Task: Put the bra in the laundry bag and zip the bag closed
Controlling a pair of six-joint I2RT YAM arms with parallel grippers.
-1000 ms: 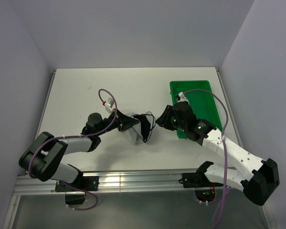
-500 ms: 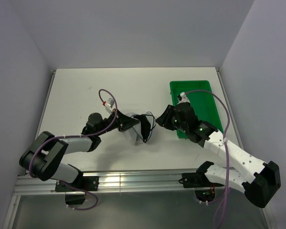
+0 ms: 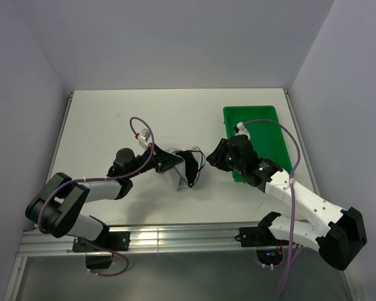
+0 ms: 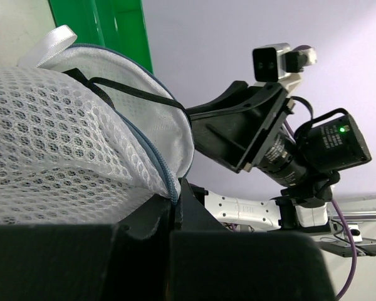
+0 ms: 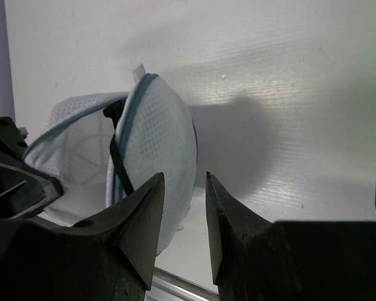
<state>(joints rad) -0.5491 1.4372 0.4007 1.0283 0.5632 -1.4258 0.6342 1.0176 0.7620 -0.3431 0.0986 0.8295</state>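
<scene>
Top: laundry bag [image 3: 178, 170] stood propped on the bench [image 3: 113, 119], its rim clenched in the left hand [image 3: 165, 162]. Bra [image 3: 189, 157] read only as a dark lump at the mouth. Right hand [image 3: 212, 157] was just beside it, near the green tray [image 3: 266, 125].
Left wrist: fingers [image 4: 194, 213] pinched the zipper edge of the laundry bag [image 4: 56, 144]; only a bra [image 4: 135, 94] strap showed.
Right wrist: right hand [image 5: 183, 185] was released, with nothing between its fingers; the laundry bag [image 5: 166, 138] lay ahead, a dark bra strap across its mouth.

Left arm [image 3: 94, 188] showing grey-white shells between black joints, right arm [image 3: 304, 199] wearing white shells over black joints, purple cables [image 3: 144, 123] looping along both, a green light [image 3: 261, 165] glowing at the right wrist, right claw [image 5: 184, 207] showing matte black wedge-shaped fingers
</scene>
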